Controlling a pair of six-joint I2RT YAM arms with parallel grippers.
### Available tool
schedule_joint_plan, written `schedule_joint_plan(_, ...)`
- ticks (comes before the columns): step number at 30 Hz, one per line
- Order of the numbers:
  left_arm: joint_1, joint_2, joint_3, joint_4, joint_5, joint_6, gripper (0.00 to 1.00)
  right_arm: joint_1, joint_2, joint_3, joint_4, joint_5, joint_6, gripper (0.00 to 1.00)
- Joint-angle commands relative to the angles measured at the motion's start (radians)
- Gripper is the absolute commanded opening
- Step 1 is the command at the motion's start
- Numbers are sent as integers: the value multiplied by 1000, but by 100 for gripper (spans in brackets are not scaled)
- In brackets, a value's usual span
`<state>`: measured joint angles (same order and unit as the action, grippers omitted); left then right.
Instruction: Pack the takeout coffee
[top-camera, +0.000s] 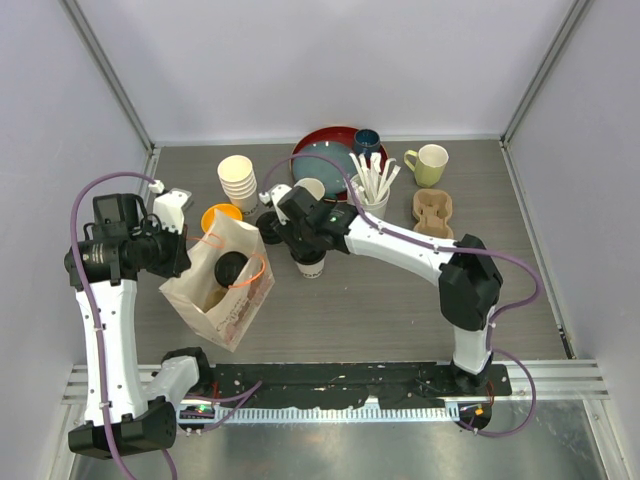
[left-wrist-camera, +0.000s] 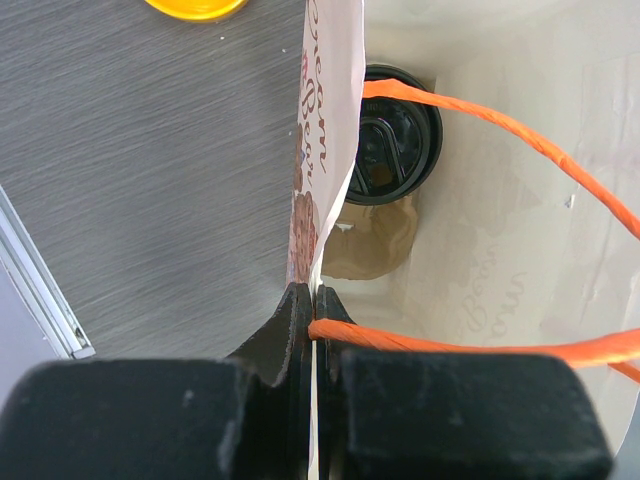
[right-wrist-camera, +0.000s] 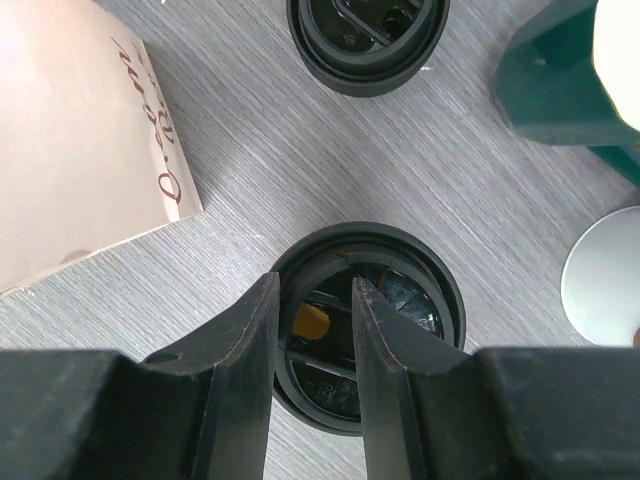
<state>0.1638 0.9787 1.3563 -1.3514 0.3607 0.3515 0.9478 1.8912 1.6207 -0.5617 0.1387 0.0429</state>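
My left gripper (left-wrist-camera: 312, 300) is clamped tight on the top edge of the paper bag (left-wrist-camera: 325, 120), with one wall pinched flat between the fingers. Red-brown cursive lettering runs along that wall. I read one word as "Bean" and cannot make out the rest. Two orange handles (left-wrist-camera: 480, 120) cross the bag's mouth, and the nearer one touches my finger. Just ahead of the fingertips, down inside the bag, one takeout coffee stands upright. This is the bagged cup (left-wrist-camera: 395, 140), with its black sip lid facing up; any marks on the lid are too small to read. Ahead of this gripper, outside the bag, there is one orange round piece (top-camera: 222, 213) and one stack of cream cups (top-camera: 238, 180), whose number I cannot count.

My right gripper (right-wrist-camera: 315, 290) has its fingers parted. Both tips hang over the black lid of the second cup (right-wrist-camera: 420, 290), which stands on the table (right-wrist-camera: 250, 170) directly beneath. I cannot tell whether the tips touch the lid. To this gripper's left the bag shows more cursive, beginning with "C". Ahead sits one more black lid (right-wrist-camera: 365, 40). Well off to the right are one white cup of stirrers (top-camera: 372, 200), one brown carrier (top-camera: 433, 212) and two mugs, one dark teal (top-camera: 367, 140) and one yellow-green (top-camera: 430, 163).
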Motion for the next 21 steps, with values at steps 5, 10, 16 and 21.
schedule_joint_plan(5, -1, -5, 10, -121, 17, 20, 0, 5, -158, -159, 98, -57, -21, 42)
schedule_joint_plan(10, -3, -5, 9, -121, 26, 18, 0, 9, -202, -160, 98, -47, -35, 56)
schedule_joint_plan(16, -1, -8, 12, -130, 26, 21, 0, 35, -231, -145, 100, -24, -61, 59)
schedule_joint_plan(21, -1, -11, 12, -132, 23, 21, 0, 68, -218, -147, 54, 68, -40, 49)
